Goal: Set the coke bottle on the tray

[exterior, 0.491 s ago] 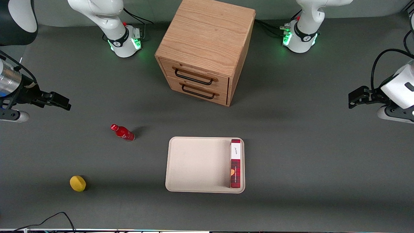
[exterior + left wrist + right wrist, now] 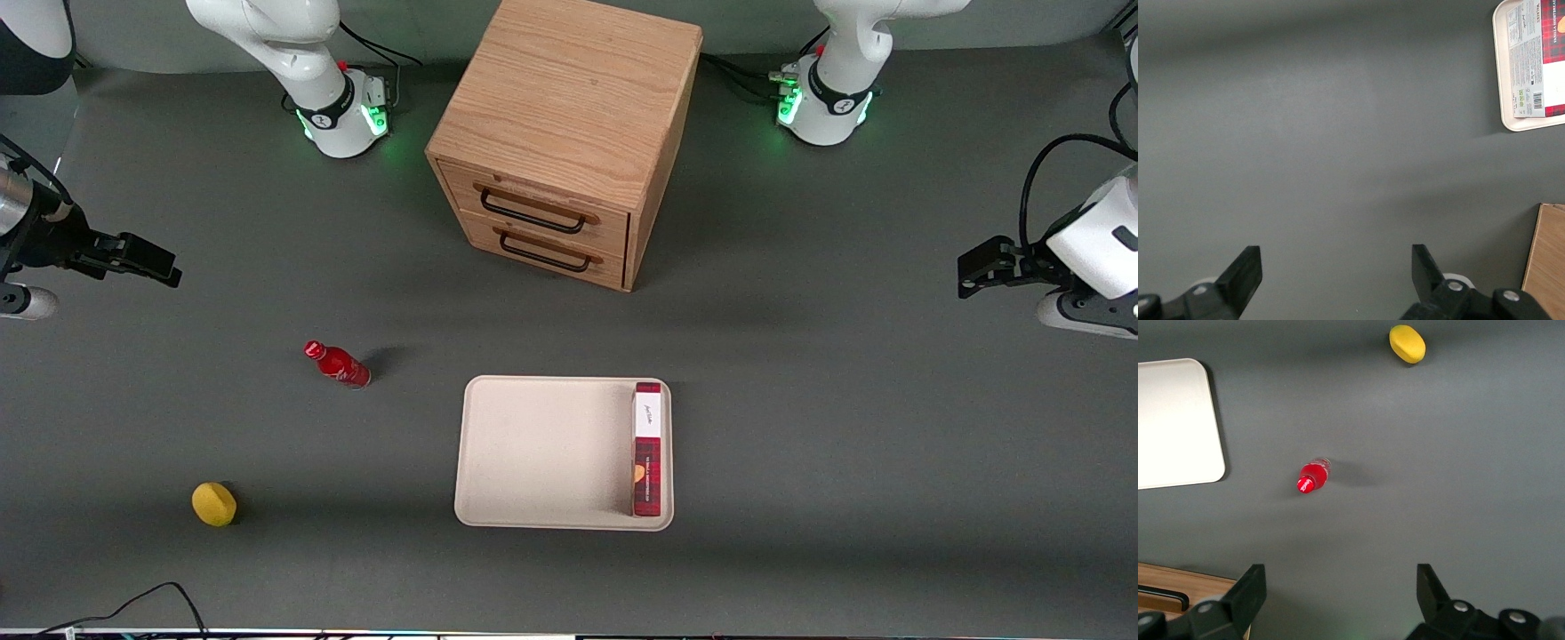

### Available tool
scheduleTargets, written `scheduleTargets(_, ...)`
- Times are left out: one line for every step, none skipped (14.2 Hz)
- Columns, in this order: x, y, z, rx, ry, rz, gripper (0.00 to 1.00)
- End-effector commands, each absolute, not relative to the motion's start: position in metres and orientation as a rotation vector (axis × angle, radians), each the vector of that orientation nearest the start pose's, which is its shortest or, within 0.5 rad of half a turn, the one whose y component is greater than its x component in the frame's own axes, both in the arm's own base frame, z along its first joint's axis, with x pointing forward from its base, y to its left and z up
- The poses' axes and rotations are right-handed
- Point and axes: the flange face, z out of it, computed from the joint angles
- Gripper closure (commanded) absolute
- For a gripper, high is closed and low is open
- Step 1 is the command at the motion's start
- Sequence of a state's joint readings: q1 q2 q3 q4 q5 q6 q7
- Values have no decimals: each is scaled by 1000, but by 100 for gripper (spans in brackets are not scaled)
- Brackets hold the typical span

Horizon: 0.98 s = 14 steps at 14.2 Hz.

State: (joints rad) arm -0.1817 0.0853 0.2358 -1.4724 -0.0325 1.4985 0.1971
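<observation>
The small red coke bottle (image 2: 337, 364) (image 2: 1313, 475) stands upright on the grey table, toward the working arm's end from the tray. The cream tray (image 2: 542, 453) (image 2: 1175, 423) lies flat nearer the front camera than the wooden cabinet. My gripper (image 2: 147, 264) (image 2: 1340, 583) hovers high at the working arm's end of the table, well apart from the bottle and farther from the camera than it. Its fingers are spread wide with only bare table between them.
A long red plaid box (image 2: 648, 449) lies on the tray along its edge toward the parked arm. A yellow round object (image 2: 214, 504) (image 2: 1407, 343) sits nearer the camera than the bottle. The wooden drawer cabinet (image 2: 564, 133) stands at the table's middle back.
My gripper has risen slightly. The bottle, tray and other objects have not moved.
</observation>
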Motion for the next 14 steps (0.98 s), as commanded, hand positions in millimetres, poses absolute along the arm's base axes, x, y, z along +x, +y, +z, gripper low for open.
scheduleTargets(585,35,607,-3135,186,142,0)
scheduleTargets(585,36,611,-3148,192,128,0)
scheduleTargets(584,40,611,-3156,190,133,0)
scheduleTargets(581,38,616,-3156,197,122,0)
scheduleTargets(581,37,620,-3148,201,108,0)
scheduleTargets(581,28,620,-3141,216,112,0)
scheduleTargets(581,22,620,-3127,231,114,0)
scheduleTargets(582,24,619,-3098,235,120,0)
scheduleTargets(582,23,617,-3096,228,125,0)
scheduleTargets(583,24,616,-3090,227,128,0)
scheduleTargets(583,30,612,-3085,243,144,0)
scheduleTargets(583,38,609,-3080,275,156,0)
scheduleTargets(583,42,593,-3078,286,188,0)
scheduleTargets(586,51,581,-3078,258,186,0)
